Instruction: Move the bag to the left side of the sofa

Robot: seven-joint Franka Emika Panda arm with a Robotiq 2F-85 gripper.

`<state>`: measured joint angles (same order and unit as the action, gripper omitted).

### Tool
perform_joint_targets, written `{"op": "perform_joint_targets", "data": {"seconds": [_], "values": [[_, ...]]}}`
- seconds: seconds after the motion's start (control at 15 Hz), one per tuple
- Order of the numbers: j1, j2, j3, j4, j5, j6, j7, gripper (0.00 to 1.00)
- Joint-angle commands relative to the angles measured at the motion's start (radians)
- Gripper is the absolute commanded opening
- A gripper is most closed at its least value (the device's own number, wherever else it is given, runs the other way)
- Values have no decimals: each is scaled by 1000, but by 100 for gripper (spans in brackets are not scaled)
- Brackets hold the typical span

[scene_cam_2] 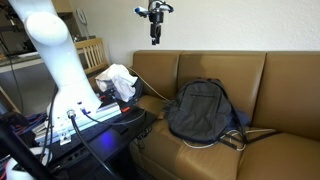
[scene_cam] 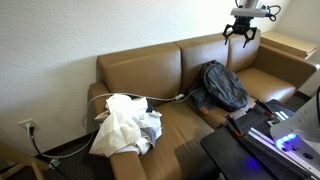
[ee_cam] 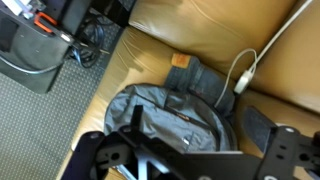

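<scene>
A dark grey backpack, the bag (scene_cam: 222, 85), lies on the brown sofa (scene_cam: 140, 68), leaning against the backrest. It shows in both exterior views (scene_cam_2: 200, 110) and fills the lower middle of the wrist view (ee_cam: 170, 105). My gripper (scene_cam: 241, 33) hangs high above the sofa, well clear of the bag, with its fingers pointing down. It also shows in an exterior view (scene_cam_2: 155, 35). Its fingers are spread apart and hold nothing; in the wrist view (ee_cam: 200, 130) the bag shows between them, far below.
A pile of white cloth (scene_cam: 125, 122) covers one end of the sofa (scene_cam_2: 118, 78). A white cable (ee_cam: 245, 65) runs along the seat beside the bag. A black stand with electronics (scene_cam: 270, 135) is in front of the sofa. A wooden side table (scene_cam: 290, 45) is at the far end.
</scene>
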<state>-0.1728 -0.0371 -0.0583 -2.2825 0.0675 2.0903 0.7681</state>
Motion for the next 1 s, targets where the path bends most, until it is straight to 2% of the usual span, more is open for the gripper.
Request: {"op": "perform_joint_targets", "data": {"seconds": [0.0,0.07,0.13,0.47,0.6,0.73,0.8,0.93], "values": [[14,102,-32,109,-16,148,123,100],[18,103,-41,124,-3,172,165,100],[25,87,-41,83,-3,140,105,100],[26,98,-49,124,-2,158,155,100],[43,156,-53,84,-151,378,245,100],[52,244,-78,114,-276,522,369,100],[71,292,-105,110,-372,604,471,100],[132,377,-188,138,-522,681,642,100]]}}
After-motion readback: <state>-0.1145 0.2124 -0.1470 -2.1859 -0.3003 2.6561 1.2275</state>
